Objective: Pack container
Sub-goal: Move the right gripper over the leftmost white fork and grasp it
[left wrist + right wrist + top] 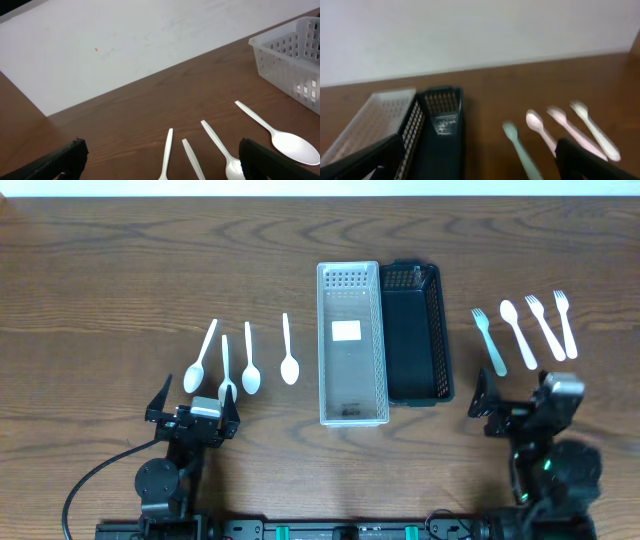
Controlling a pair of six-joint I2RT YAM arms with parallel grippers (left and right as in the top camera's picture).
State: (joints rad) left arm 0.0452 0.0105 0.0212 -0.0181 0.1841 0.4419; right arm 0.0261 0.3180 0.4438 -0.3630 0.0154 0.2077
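A clear white basket (350,410) and a black basket (436,330) stand side by side at the table's middle. Several white spoons (250,362) lie in a row on the left. A pale green fork (489,340), a white spoon (518,333) and two white forks (555,325) lie on the right. My left gripper (193,412) is open and empty just in front of the spoons (220,147). My right gripper (512,402) is open and empty in front of the forks (520,147). The right wrist view is blurred.
The clear basket (295,60) shows at the right edge of the left wrist view. In the right wrist view both the black basket (437,135) and the clear basket (375,120) lie to the left. A white wall rises behind the table's far edge (125,87).
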